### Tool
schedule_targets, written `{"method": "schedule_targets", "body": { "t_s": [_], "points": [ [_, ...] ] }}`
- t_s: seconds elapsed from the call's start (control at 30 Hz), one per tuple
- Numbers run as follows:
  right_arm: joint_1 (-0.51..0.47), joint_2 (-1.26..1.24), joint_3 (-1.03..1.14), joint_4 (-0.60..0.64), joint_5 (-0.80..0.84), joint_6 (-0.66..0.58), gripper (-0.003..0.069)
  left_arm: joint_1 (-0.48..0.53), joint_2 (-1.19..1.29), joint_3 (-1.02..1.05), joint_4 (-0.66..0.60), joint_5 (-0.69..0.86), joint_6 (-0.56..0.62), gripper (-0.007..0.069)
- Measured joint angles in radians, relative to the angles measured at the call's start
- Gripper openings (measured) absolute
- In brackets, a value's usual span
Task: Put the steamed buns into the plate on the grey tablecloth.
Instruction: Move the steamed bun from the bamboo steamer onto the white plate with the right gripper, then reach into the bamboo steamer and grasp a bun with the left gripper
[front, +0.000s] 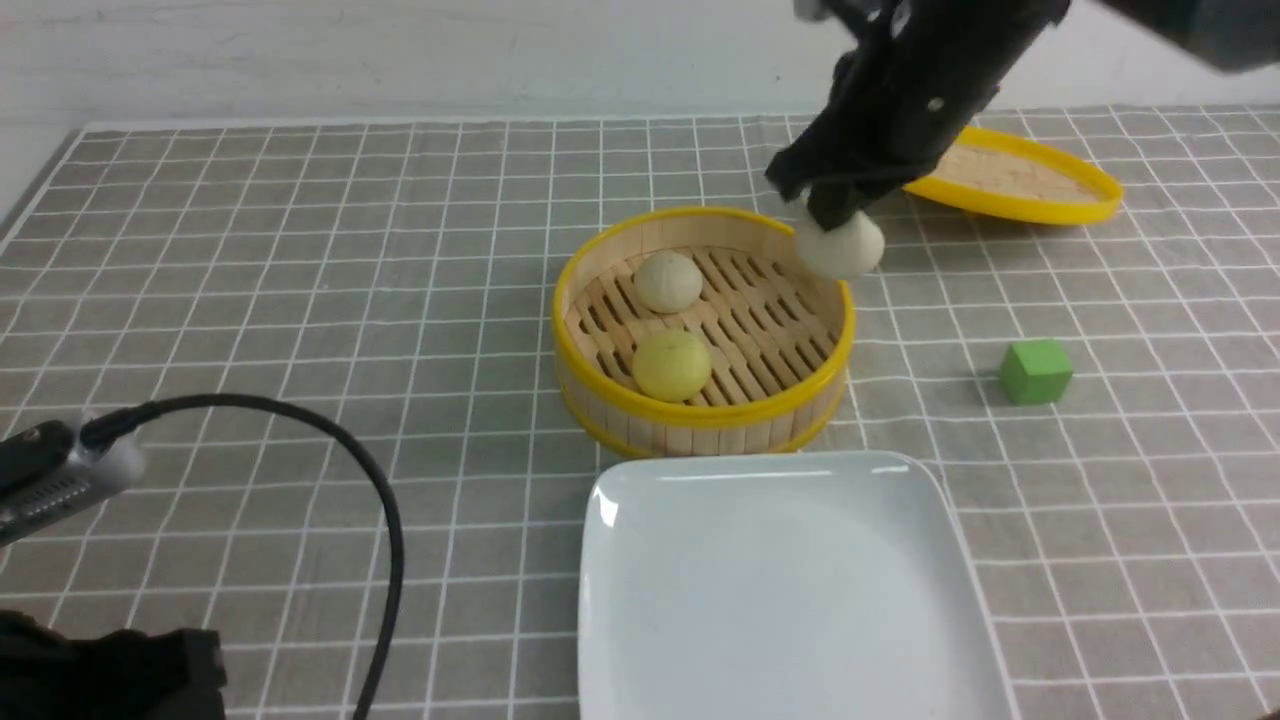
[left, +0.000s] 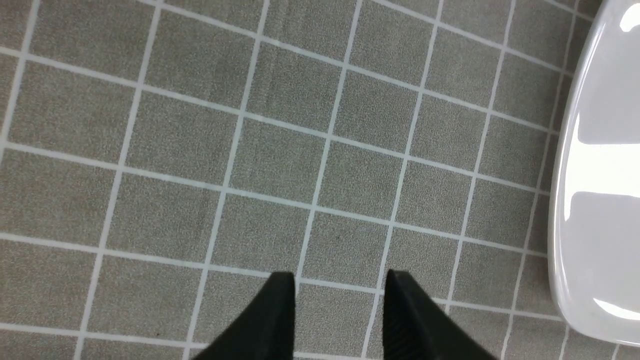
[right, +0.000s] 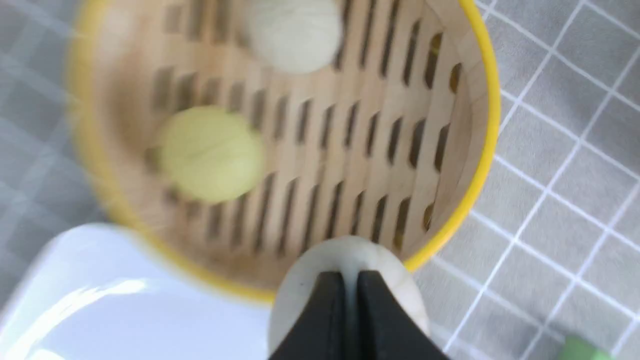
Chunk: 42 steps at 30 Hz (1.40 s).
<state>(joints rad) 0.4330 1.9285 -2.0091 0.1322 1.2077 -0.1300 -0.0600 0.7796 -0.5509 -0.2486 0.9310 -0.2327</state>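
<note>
My right gripper is shut on an off-white steamed bun, pinching its top; the bun hangs above the far right rim of the bamboo steamer basket. In the right wrist view the black fingers are squeezed into this bun. Inside the basket lie another off-white bun and a pale yellow bun. The white square plate sits empty on the grey tablecloth, just in front of the basket. My left gripper is open over bare cloth beside the plate's edge.
A yellow-rimmed bamboo lid lies at the back right, partly behind the right arm. A green cube stands on the cloth to the right of the basket. A black cable loops over the front left of the cloth.
</note>
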Motion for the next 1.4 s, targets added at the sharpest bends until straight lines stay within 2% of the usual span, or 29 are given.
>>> {"method": "schedule_targets", "body": {
  "t_s": [0.17, 0.3, 0.4, 0.5, 0.57, 0.63, 0.73, 0.77, 0.8, 0.87, 0.9, 1.0, 1.07, 1.1, 1.2, 1.33, 1.37, 1.4],
  "points": [
    [0.012, -0.193, 0.178, 0.073, 0.023, 0.039, 0.0018, 0.000, 0.000, 0.000, 0.001, -0.001, -0.001, 0.0278],
    [0.057, -0.303, 0.510, 0.114, 0.018, 0.064, 0.0023, 0.000, 0.000, 0.000, 0.008, -0.001, -0.001, 0.0279],
    [0.105, -0.321, 0.753, 0.121, -0.148, 0.083, 0.0043, 0.000, 0.000, 0.000, 0.013, -0.003, -0.001, 0.0279],
    [0.128, -0.301, 0.902, 0.122, -0.342, 0.087, 0.0084, 0.000, 0.000, 0.000, 0.020, -0.004, -0.001, 0.0279],
    [0.132, -0.276, 0.972, 0.125, -0.461, 0.088, 0.0141, 0.000, 0.000, 0.000, 0.022, -0.004, -0.001, 0.0279],
    [0.132, -0.241, 1.015, 0.126, -0.554, 0.088, 0.0229, 0.000, 0.000, 0.000, 0.022, -0.006, -0.001, 0.0279],
    [0.132, -0.205, 1.015, 0.133, -0.591, 0.089, 0.0375, 0.000, 0.000, 0.000, 0.023, -0.007, -0.001, 0.0279],
    [0.132, -0.206, 1.015, 0.133, -0.591, 0.089, 0.0384, 0.000, 0.000, 0.000, 0.023, -0.007, -0.001, 0.0279],
    [0.132, -0.206, 0.987, 0.130, -0.544, 0.089, 0.0444, 0.000, 0.000, 0.000, 0.023, -0.008, -0.001, 0.0279],
    [0.132, -0.210, 0.959, 0.120, -0.487, 0.090, 0.0482, 0.000, 0.000, 0.000, 0.022, -0.008, -0.001, 0.0279],
    [0.132, -0.226, 0.905, 0.088, -0.389, 0.091, 0.0523, 0.000, 0.000, 0.000, 0.021, -0.011, -0.001, 0.0279],
    [0.132, -0.260, 0.831, 0.050, -0.281, 0.097, 0.0545, 0.000, 0.000, 0.000, 0.018, -0.032, -0.001, 0.0279],
    [0.132, -0.307, 0.763, 0.010, -0.190, 0.113, 0.0548, 0.000, 0.012, 0.000, -0.012, -0.068, -0.001, 0.0279],
    [0.132, -0.352, 0.708, -0.037, -0.101, 0.130, 0.0538, 0.000, 0.037, -0.002, -0.071, -0.100, 0.008, 0.0279],
    [0.133, -0.420, 0.674, -0.093, -0.024, 0.149, 0.0498, 0.000, 0.091, -0.025, -0.140, -0.103, 0.063, 0.0279],
    [0.133, -0.587, 0.706, -0.206, 0.013, 0.218, 0.0328, -0.002, 0.263, -0.144, -0.264, -0.067, 0.226, 0.0283],
    [0.133, -0.595, 0.711, -0.209, 0.013, 0.220, 0.0318, -0.002, 0.279, -0.151, -0.272, -0.065, 0.233, 0.0283],
    [0.133, -0.672, 0.758, -0.221, 0.020, 0.240, 0.0227, -0.002, 0.349, -0.227, -0.306, -0.047, 0.285, 0.0286]
  ]
}}
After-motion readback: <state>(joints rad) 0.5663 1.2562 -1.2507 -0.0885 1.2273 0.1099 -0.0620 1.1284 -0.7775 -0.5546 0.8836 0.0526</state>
